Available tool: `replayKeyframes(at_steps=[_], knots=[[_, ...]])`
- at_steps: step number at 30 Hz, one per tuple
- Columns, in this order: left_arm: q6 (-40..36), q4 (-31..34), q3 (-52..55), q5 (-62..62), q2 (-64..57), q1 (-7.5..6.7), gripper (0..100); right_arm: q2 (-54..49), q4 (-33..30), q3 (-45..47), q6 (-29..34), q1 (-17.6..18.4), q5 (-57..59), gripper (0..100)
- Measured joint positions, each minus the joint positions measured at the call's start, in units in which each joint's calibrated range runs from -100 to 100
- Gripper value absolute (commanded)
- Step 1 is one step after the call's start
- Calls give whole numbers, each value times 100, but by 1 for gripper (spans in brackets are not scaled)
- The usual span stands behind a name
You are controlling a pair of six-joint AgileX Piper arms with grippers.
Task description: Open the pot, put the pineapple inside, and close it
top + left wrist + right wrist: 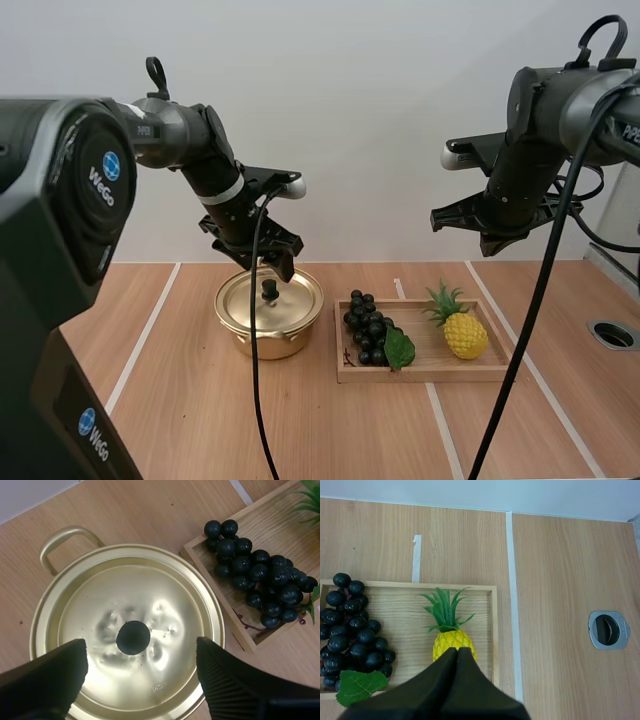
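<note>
Hovering over lid [131, 591], left jaws apart

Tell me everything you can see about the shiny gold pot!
The pot looks like shiny gold-coloured metal. It is round and shallow, and it stands upright on the wooden table. Its lid is on, with a small black knob in the middle and a slightly dimpled look around it. A loop handle sticks out from one side. The pot sits beside the wooden tray, with a small gap between them. The left gripper hovers open over the knob.
</note>
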Motion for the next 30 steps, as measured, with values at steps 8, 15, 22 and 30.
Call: replayKeyframes(at_steps=[8, 15, 22, 30], knots=[[25, -22, 0, -553, 447, 0, 100, 0, 0, 0, 0, 0, -156, 0], [25, 189, 0, -766, 622, -9, 100, 0, 0, 0, 0, 0, -192, 0], [25, 359, 0, -748, 740, -84, 100, 0, 57, 0, 0, 0, -192, 0], [25, 395, 0, -665, 740, -92, 77, 0, 68, 0, 0, 0, -192, 0]])
